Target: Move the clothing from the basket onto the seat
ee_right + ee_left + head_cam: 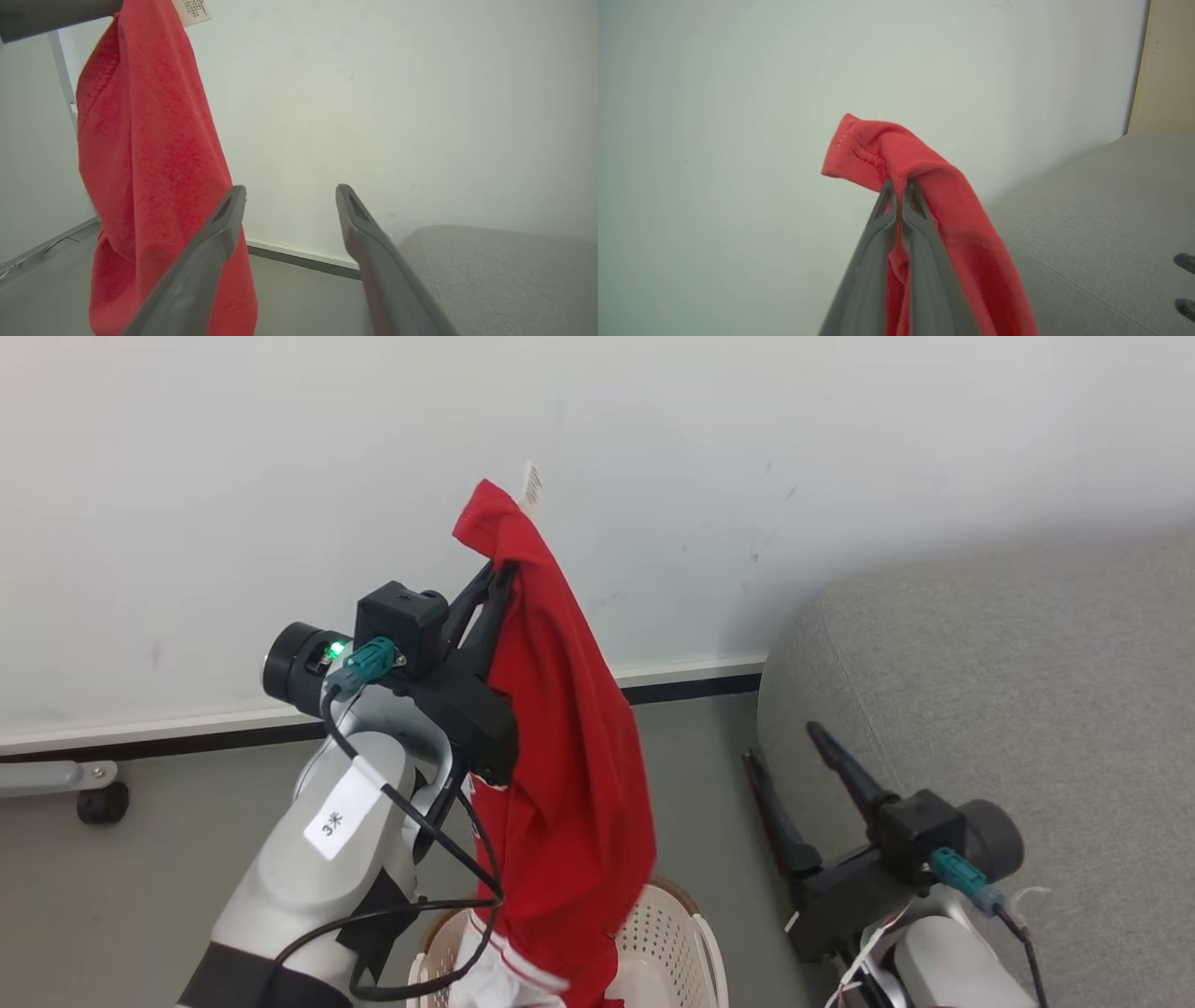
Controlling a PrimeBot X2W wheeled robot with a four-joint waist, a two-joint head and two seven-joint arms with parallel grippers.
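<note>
My left gripper (499, 569) is raised high and shut on the top fold of a red garment (560, 747), whose white tag (532, 485) sticks up. The cloth hangs in a long drape down into the cream perforated basket (667, 933) at the bottom of the head view, with white striped trim (509, 966) at its lower end. In the left wrist view the closed fingertips (899, 186) pinch the red fabric (924, 177). The grey seat (1008, 691) lies to the right. My right gripper (784, 751) stands open and empty beside the seat's corner; its view shows the hanging garment (149, 177) to its left.
A pale wall (280, 476) with a dark baseboard (691, 689) runs behind everything, above a grey floor (121, 896). A grey bar on a small black wheel (101, 801) pokes in at the far left. A beige panel (1164, 65) stands beyond the seat (1101, 224).
</note>
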